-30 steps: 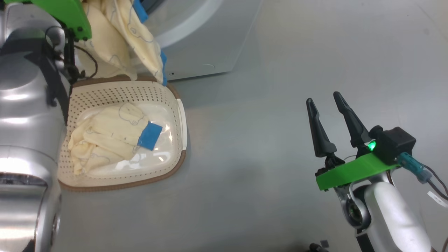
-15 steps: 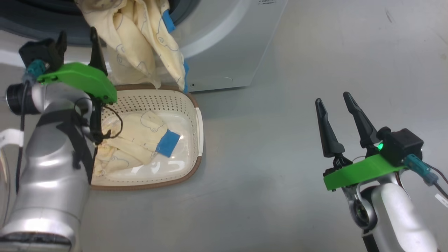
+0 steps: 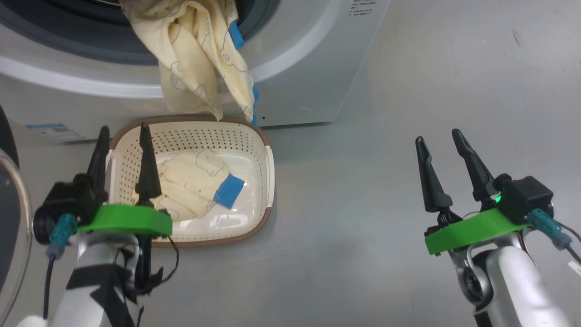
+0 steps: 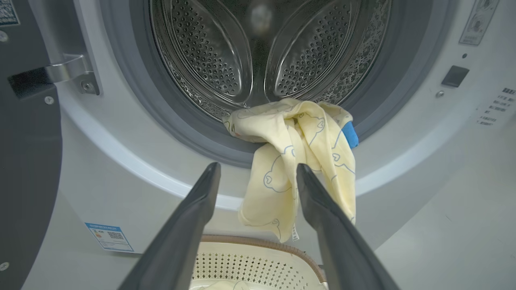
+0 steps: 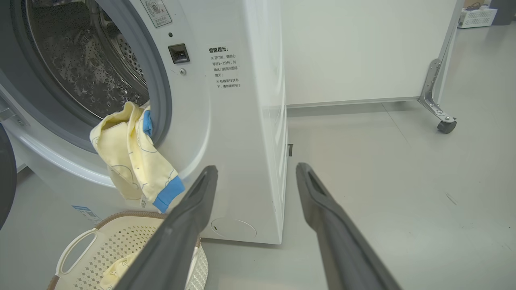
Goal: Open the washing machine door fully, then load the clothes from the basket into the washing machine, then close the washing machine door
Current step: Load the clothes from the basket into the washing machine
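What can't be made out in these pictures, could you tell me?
Door: head view, cut off by the left edge; its full swing is unclear.
Basket garment: head view, its left part hidden behind the left gripper.
Basket: left wrist view, cut off by the bottom edge.
Blue label: left wrist view, print too small.
Drum back: left wrist view, blurred only at the centre.

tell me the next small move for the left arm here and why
Probably ease the open left gripper forward to the hanging garment, grip it and lift it deeper into the drum. It lies draped over the gasket and down the washing machine front, so the door could not close cleanly. A second garment waits in the basket.
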Robot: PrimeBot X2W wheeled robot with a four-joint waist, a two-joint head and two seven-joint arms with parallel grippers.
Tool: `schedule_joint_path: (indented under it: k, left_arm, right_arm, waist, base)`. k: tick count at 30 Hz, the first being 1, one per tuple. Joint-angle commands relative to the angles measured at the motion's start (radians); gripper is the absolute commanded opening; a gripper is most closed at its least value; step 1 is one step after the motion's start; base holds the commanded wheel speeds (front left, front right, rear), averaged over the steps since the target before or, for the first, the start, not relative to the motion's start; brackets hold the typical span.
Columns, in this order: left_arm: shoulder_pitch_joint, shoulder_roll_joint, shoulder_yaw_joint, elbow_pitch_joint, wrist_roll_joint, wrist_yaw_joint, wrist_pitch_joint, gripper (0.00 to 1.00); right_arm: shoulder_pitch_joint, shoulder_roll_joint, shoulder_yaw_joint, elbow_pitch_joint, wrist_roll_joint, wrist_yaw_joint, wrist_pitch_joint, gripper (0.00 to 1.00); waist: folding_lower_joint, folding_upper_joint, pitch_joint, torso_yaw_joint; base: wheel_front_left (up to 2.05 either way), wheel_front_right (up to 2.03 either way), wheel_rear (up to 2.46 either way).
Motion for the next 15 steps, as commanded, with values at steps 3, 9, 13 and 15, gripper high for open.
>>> schedule_joint_path:
  k: [3, 9, 13, 15]
  left_arm:
    - [0.109, 0.017, 0.049, -0.126, 0.031, -0.011, -0.007, 1.00]
    - [0.204, 0.011, 0.082, -0.206, 0.060, -0.021, -0.007, 1.00]
    - [0.262, 0.004, 0.115, -0.269, 0.080, -0.030, -0.007, 1.00]
    - [0.296, -0.002, 0.127, -0.295, 0.086, -0.034, -0.007, 1.00]
  right_arm:
    - [0.003, -0.009, 0.021, -0.035, -0.011, 0.004, -0.006, 1.00]
    - [0.007, -0.009, 0.026, -0.038, -0.013, 0.004, -0.006, 1.00]
    - [0.008, -0.009, 0.033, -0.042, -0.012, 0.004, -0.006, 1.00]
    - [0.011, -0.009, 0.033, -0.043, -0.011, 0.004, -0.006, 1.00]
  waist:
    - [0.0001, -0.0001, -0.004, 0.001]
    - [0.0001, -0.0001, -0.006, 0.001]
    - [0.0001, -0.0001, -0.004, -0.010]
    - [0.0001, -0.0001, -0.005, -0.017]
  base:
    - [0.00, 0.00, 0.00]
    - [0.00, 0.00, 0.00]
    - [0.00, 0.00, 0.00]
    - [0.00, 0.00, 0.00]
